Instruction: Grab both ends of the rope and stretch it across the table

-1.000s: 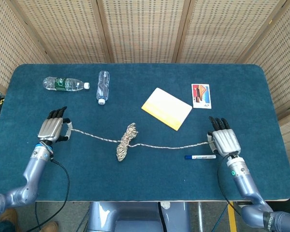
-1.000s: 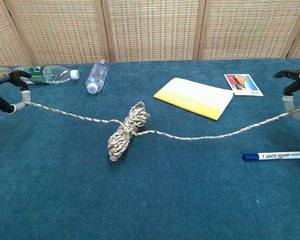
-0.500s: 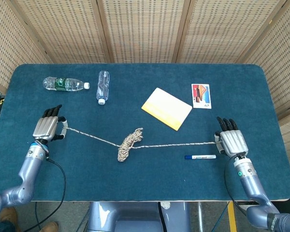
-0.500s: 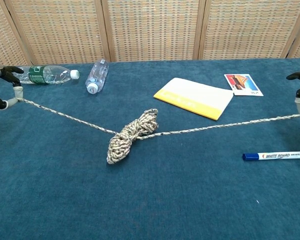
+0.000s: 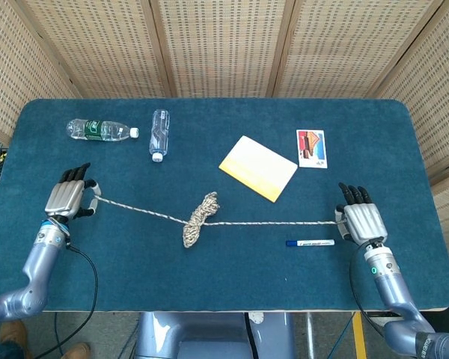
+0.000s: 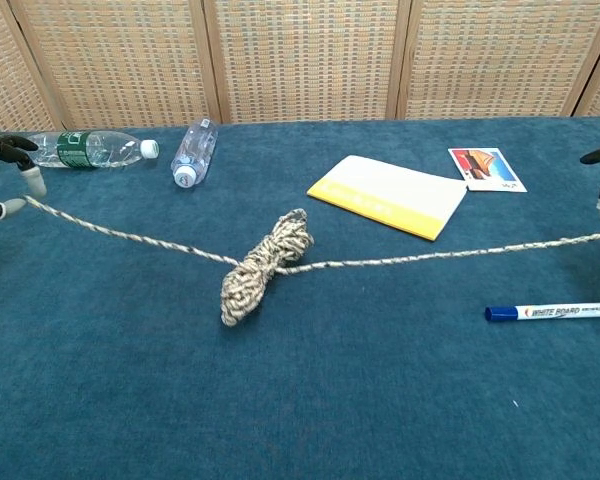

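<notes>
Both hands are opening to let go of a rope end: left hand releases the left end near the table's left edge, right hand releases the right end near the right edge. Rope runs between them across the blue table, looks taut on both sides, with a wound bundle sitting about mid-left, unspooled only partly

Risks from here, my read:
- bundle is the main one. It's a tight hank; pulling harder may cinch it into a knot instead of paying out, so the rope never goes fully straight
- pinch slip. In the chest view only fingertips show at the left frame edge with the rope coming off them, so that looks like a pinch opening. Tension could shift the end as it comes free. Right side contact is at the frame edge there, can't judge the release
- reach. Both hands are already near the table ends, so little room left to take up the slack stored in the bundle
- sweep. White board marker lies just beside the right-hand span, toward the robot; yellow booklet is near on the far side. If the line whips or shifts sideways it can drag the marker. Bottles and card sit well apart, low concern

Suggest slow, even release, watch the bundle
</notes>
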Robot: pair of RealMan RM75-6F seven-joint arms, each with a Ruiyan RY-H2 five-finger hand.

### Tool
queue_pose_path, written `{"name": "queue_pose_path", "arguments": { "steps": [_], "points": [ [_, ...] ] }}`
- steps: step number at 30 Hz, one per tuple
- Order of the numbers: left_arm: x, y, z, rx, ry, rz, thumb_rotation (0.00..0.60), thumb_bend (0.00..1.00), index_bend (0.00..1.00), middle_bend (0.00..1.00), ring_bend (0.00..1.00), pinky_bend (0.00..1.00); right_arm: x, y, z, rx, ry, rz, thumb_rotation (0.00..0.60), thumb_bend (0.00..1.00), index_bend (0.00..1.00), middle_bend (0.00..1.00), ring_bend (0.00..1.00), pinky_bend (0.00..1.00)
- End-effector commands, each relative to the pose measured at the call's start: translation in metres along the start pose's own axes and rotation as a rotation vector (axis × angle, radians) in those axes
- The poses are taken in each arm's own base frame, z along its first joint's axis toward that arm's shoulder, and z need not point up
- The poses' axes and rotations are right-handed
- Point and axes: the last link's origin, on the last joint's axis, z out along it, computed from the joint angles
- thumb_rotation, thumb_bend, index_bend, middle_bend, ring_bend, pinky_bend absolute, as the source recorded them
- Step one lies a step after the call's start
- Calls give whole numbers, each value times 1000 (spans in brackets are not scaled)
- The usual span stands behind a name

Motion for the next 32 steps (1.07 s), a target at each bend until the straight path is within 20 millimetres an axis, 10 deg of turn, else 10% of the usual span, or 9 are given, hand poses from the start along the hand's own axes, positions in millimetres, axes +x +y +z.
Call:
{"name": "queue_pose_path", "arguments": {
  "steps": [1,6,24,32],
  "points": [
    [5,1,-6,-17,9,-29,600,164,0,0,0,0,5,-4,-4,21,23,32,600,142,213,0,0,0],
    [21,1,-26,-66,86,-92,600,0,0,0,0,0,17,-8,-20,56,91,104,600,0,25,0,0,0],
    [-3,-57,-182,16,324,-73,600,13,0,0,0,0,30,10,-127,44,332,80,600,0,0,0,0,0],
    [-2,-57,-203,35,363,-55,600,37,0,0,0,0,33,5,-140,42,346,34,600,0,0,0,0,0]
  ]
}}
